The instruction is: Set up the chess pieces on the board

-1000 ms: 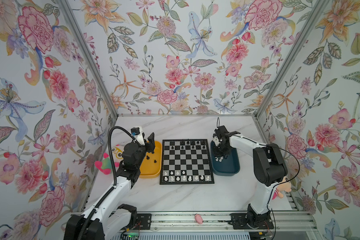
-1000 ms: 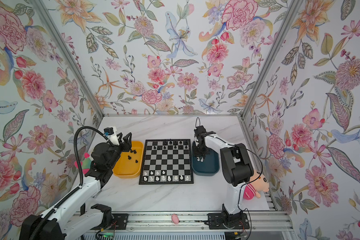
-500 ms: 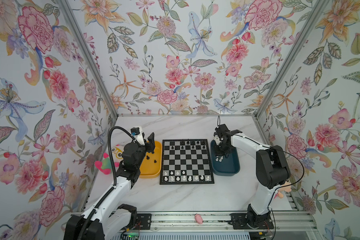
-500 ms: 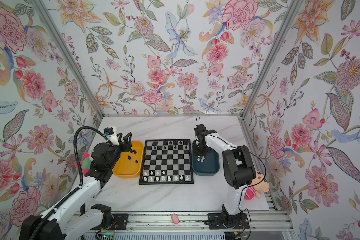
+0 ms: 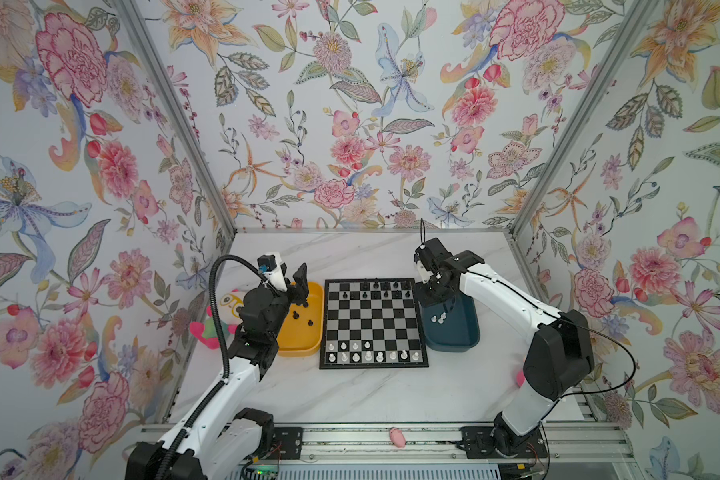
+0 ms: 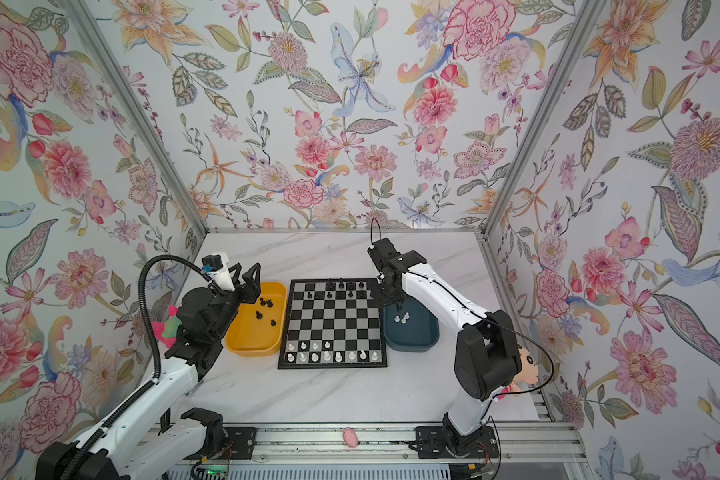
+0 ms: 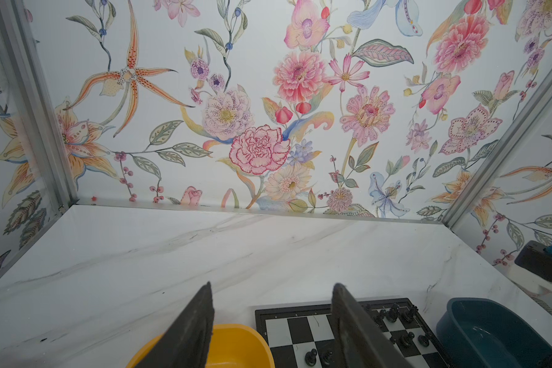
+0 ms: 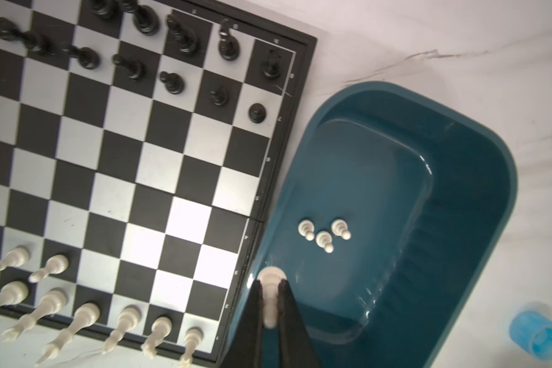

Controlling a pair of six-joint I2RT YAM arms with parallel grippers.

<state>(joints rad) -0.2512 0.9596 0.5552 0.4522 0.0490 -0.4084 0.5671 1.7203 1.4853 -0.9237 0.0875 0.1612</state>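
Above the blue tray (image 8: 504, 178) rim, right fingers (image 8: 251, 318) pinch a white pawn (image 8: 270, 296); left fingers (image 7: 188, 334) gape empty

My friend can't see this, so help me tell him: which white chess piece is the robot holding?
In a top view, the dark blue tray sits right of the chessboard. Over that tray the right gripper is shut on one white piece. Three other white pieces stand loose on the tray floor; only this one is pinched between black fingers.
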